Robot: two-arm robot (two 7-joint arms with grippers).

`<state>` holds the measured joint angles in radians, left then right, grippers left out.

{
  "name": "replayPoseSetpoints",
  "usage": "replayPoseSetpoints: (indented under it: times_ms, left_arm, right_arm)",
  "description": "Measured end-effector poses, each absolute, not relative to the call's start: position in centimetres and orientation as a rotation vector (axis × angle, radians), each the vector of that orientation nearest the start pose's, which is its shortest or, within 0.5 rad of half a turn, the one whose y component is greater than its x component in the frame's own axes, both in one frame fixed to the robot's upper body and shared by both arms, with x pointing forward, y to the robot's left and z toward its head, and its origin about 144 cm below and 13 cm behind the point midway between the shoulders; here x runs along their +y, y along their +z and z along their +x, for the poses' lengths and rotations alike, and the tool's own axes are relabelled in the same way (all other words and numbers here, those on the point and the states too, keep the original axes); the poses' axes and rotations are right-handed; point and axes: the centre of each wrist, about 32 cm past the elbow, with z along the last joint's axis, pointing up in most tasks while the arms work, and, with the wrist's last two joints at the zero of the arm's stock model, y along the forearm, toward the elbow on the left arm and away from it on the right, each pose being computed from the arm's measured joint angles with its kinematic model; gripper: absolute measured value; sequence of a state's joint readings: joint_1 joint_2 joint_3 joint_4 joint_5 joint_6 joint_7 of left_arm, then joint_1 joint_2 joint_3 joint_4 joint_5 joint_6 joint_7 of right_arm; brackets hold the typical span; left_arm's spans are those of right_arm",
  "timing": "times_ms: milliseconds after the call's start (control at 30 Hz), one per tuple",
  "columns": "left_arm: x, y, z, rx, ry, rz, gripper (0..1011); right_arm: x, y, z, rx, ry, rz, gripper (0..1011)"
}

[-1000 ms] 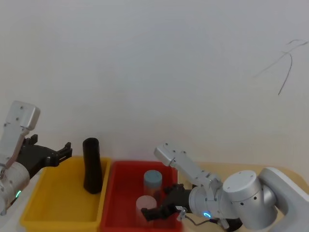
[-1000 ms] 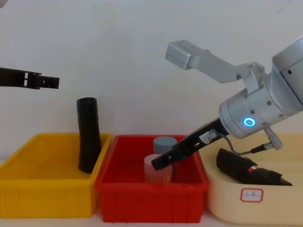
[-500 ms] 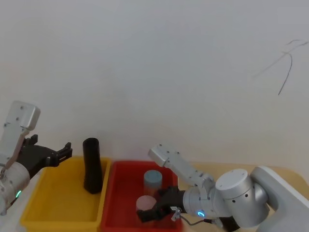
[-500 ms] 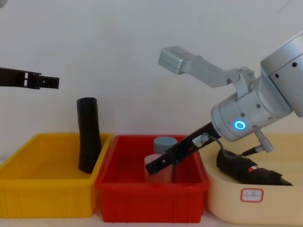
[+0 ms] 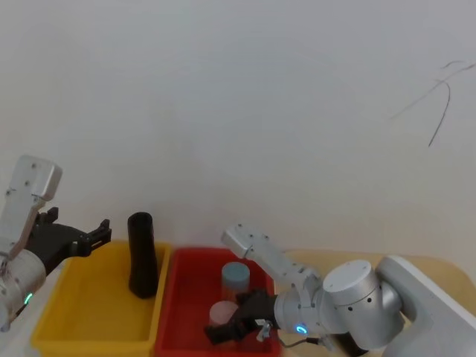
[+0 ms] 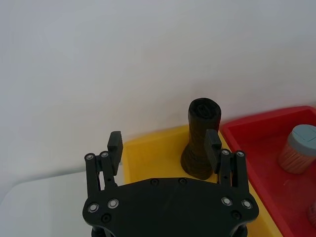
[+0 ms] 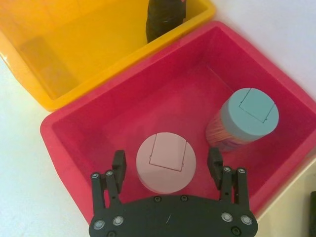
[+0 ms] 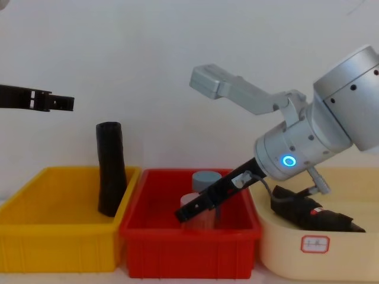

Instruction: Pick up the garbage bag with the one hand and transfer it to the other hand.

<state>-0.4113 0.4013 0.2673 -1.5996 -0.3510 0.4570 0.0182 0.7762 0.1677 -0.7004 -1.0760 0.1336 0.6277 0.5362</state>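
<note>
- Chest view: the garbage bag (image 8: 111, 168) is seen standing on end, slightly tilted, in the yellow bin (image 8: 35, 236). It is set close to the wall that adjoins the red bin (image 8: 189, 251) (a pose that leaves its sides free for a side-on grasp).
- The left gripper (image 8: 62, 102) is held level above the yellow bin's outer side, higher than the bag's top and well apart from it. Its fingers (image 6: 114, 146) are spread wide with nothing between them.
- From the left wrist, the bag is seen ahead, partly hidden behind one finger. The left gripper is being held still, and the pick has not yet been made.
- The right gripper (image 7: 167, 163) is angled down into the red bin, fingers wide and empty, flanking the pink-lidded jar (image 7: 165, 174). They are already down beside the jar.
- A blue-lidded jar (image 7: 249, 114) is stood just beside the pink one.
- A black bundle (image 8: 302, 210) bearing a red-and-white label is left lying untouched in the cream tub (image 8: 284, 260).
- For a handover, the right gripper is judged to be placed too low and away from the bag.
</note>
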Motion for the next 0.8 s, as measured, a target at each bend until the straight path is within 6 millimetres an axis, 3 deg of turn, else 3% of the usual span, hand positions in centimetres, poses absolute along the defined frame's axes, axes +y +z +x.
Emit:
replayPoseSetpoints:
  times_ms: [367, 800]
  left_arm:
    - [26.11, 128.80, 54.25, -0.028, 1.368, 0.205, 1002]
    - [26.11, 128.80, 54.25, -0.028, 1.368, 0.204, 1002]
  right_arm:
    - [-12.03, 124.58, 62.36, 0.120, -0.654, -0.701, 978]
    - [-11.88, 124.41, 62.55, 0.126, -0.650, -0.700, 666]
